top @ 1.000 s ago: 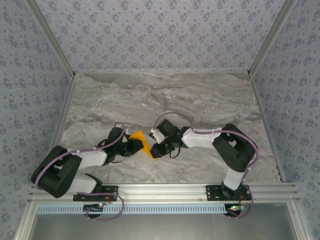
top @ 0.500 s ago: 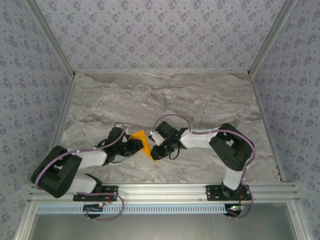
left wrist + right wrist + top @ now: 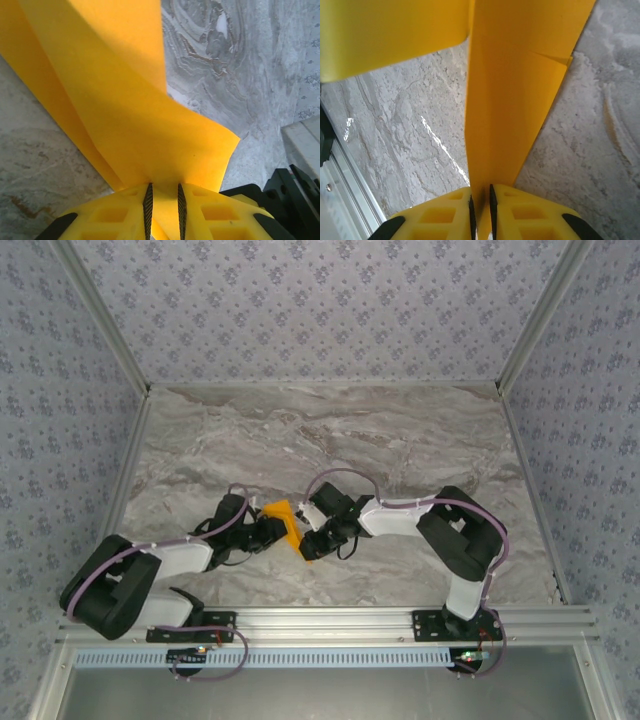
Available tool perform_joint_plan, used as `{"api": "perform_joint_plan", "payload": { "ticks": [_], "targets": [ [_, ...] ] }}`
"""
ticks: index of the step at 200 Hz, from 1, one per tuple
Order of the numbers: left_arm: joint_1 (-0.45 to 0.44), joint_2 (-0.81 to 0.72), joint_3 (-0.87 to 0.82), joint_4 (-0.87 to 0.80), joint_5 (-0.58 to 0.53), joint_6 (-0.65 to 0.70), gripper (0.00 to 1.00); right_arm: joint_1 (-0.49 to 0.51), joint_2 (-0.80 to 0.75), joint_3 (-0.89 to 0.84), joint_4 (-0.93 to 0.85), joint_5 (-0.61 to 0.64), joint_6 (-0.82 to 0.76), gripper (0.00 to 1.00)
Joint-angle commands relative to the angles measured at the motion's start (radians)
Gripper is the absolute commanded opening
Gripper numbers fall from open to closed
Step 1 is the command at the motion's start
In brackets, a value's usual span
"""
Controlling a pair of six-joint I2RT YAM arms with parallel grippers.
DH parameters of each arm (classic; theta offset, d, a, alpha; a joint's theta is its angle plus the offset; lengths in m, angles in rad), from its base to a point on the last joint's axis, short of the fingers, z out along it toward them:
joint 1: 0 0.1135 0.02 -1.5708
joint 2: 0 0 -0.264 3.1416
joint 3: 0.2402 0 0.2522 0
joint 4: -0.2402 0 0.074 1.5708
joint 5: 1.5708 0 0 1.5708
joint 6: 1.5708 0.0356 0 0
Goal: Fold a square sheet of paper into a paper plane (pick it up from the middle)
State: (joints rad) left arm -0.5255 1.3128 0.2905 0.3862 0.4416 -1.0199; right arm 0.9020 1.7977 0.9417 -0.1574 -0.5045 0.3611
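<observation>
Orange and creased, the square sheet of paper [image 3: 283, 519] hangs over the near middle of the marble table [image 3: 400, 430], held from both sides. The left gripper [image 3: 163, 192] has its fingers part open around one folded edge. The right gripper [image 3: 481, 200], toward the table's right, has its fingers slightly apart around a long flap.

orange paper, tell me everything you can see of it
The orange paper is thin, plain and bright orange, folded into overlapping layers with sharp creases. It is held over the marble table, between the slightly open fingers of the left gripper on one side and of the right gripper on the other.
</observation>
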Motion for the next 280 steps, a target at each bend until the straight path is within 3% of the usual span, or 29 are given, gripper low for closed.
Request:
{"api": "perform_joint_plan", "payload": {
  "ticks": [1,68,161,280],
  "targets": [
    [-0.001,-0.030,-0.004,-0.019,0.015,0.024,0.24,0.000,-0.035,0.028,-0.038,0.024,-0.013,0.22],
    [0.001,-0.006,0.001,-0.016,0.016,0.027,0.24,-0.002,-0.059,0.034,-0.047,0.032,-0.013,0.25],
    [0.001,-0.003,0.001,-0.017,0.016,0.026,0.24,0.009,-0.012,0.045,-0.032,-0.002,-0.020,0.07],
    [0.001,0.003,0.004,-0.010,0.017,0.027,0.24,0.003,0.017,0.044,-0.021,0.008,-0.007,0.06]
  ]
}}
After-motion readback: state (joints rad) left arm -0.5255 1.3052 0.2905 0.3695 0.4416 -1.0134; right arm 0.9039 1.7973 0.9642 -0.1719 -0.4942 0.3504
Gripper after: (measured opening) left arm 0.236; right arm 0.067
